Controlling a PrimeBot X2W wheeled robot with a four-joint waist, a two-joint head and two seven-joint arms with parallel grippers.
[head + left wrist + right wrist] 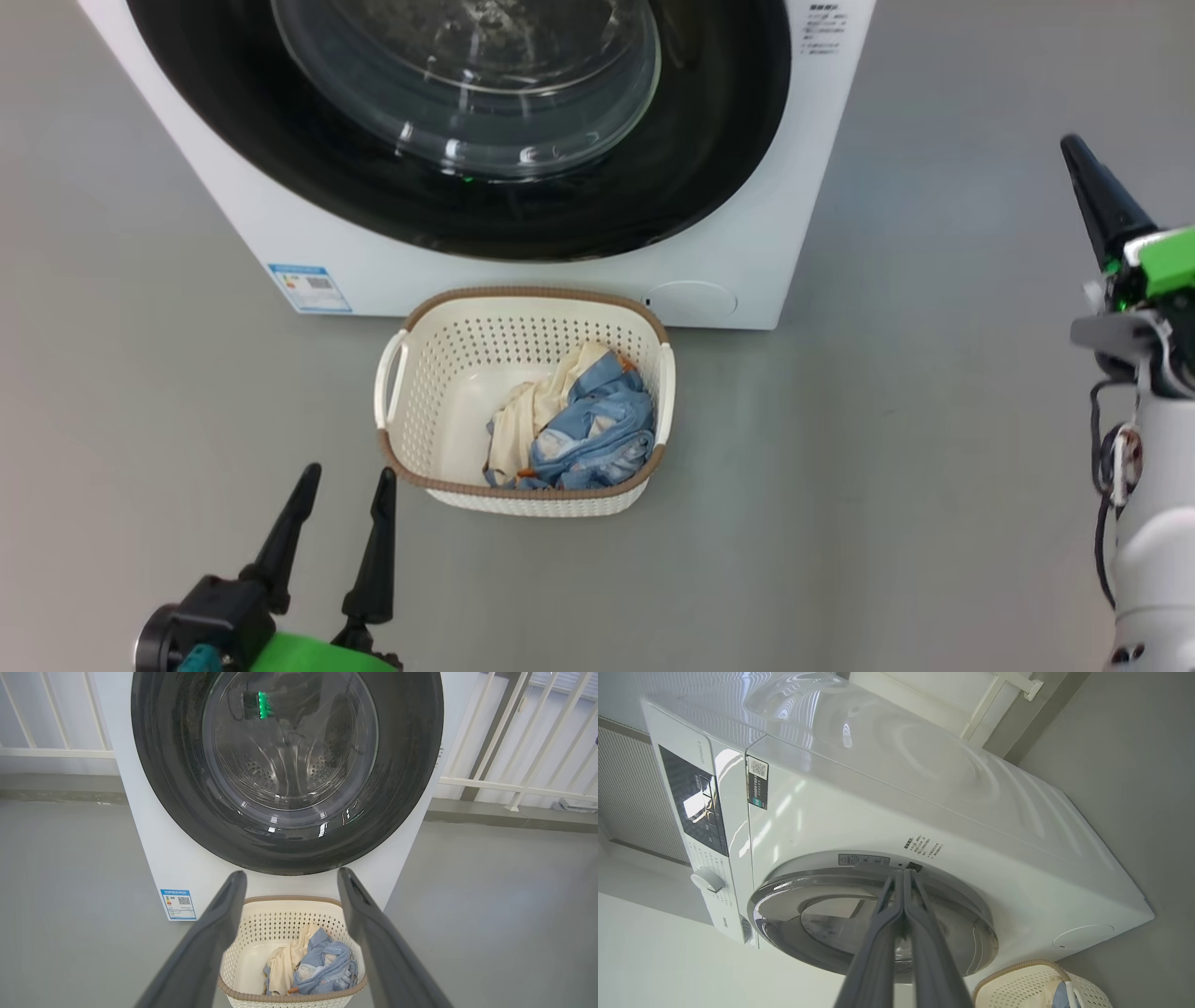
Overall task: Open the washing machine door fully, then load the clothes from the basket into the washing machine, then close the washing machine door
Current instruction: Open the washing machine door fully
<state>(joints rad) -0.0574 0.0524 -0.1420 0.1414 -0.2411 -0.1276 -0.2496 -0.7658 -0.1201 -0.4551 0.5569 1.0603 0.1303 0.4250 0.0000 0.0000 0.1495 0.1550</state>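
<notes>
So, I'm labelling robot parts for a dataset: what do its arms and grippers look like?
Both the left gripper and right gripper have long, tapering dark fingers, with bright green housing behind them. The right forearm is a pale white tube with black cables running alongside it.

My head camera looks steeply down from above and behind my left gripper [347, 476]. It takes in the basket [523, 295] just past the fingertips and the lower washing machine door [738, 140] beyond. My left wrist camera sits low and faces that door squarely, with the basket between its spread fingers [205, 938]. My right wrist camera is rolled sideways and close, sighting along my right gripper [903, 873] at the door's edge. All three views share the door and the basket.
</notes>
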